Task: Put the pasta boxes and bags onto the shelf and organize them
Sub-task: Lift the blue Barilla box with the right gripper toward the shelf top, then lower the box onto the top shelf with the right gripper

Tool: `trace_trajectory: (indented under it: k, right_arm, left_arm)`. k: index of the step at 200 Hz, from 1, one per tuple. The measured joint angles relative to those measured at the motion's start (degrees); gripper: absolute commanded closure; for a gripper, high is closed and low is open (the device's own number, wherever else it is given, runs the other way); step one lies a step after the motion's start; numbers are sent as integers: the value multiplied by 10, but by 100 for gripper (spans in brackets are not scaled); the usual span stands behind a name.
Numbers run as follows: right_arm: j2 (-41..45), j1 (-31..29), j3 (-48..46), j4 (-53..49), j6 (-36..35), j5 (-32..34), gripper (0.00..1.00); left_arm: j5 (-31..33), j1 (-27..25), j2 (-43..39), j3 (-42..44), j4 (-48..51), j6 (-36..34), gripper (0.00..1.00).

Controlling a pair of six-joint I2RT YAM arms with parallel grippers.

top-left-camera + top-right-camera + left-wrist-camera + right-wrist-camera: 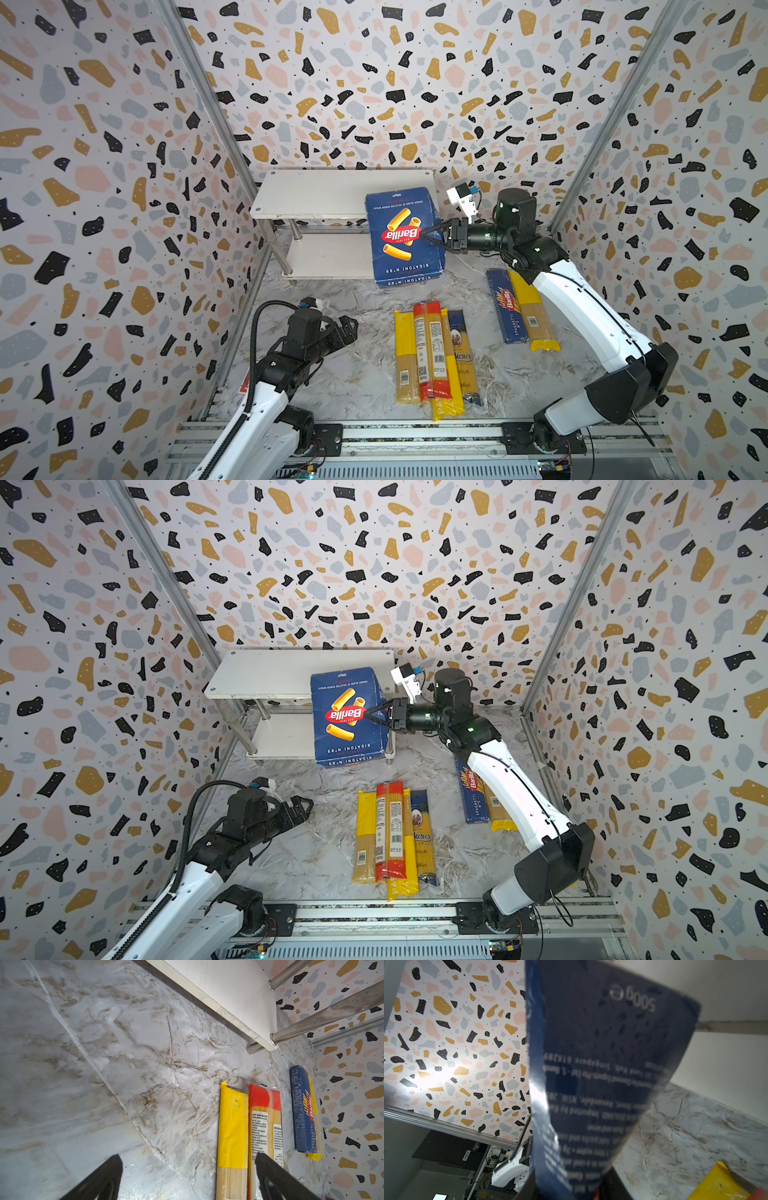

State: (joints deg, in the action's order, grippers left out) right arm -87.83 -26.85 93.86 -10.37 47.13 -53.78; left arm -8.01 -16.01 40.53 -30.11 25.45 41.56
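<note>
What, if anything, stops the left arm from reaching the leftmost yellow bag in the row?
Likely nothing, so yes: the left gripper is open; only bare table lies between it and the yellow bag.

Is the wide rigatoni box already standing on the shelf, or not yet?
Not yet. The right gripper is shut on the rigatoni box, which hangs at the shelf's right end, covering part of both boards in both top views.
</note>
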Motion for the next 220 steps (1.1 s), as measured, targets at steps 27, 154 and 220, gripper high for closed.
trace_trajectory:
  k: [27,154,220]
  right_arm:
    - [-45,35,40,15,17,-19,66]
    - [-325,118,414,50,117,-77,66]
    - [-399,120,452,75,153,-85,66]
  left_arm:
    - [-5,1,1,-2,-3,0,1]
    - [-25,2,32,-9,-37,-4,1]
    - [-35,2,41,-9,-54,-4,1]
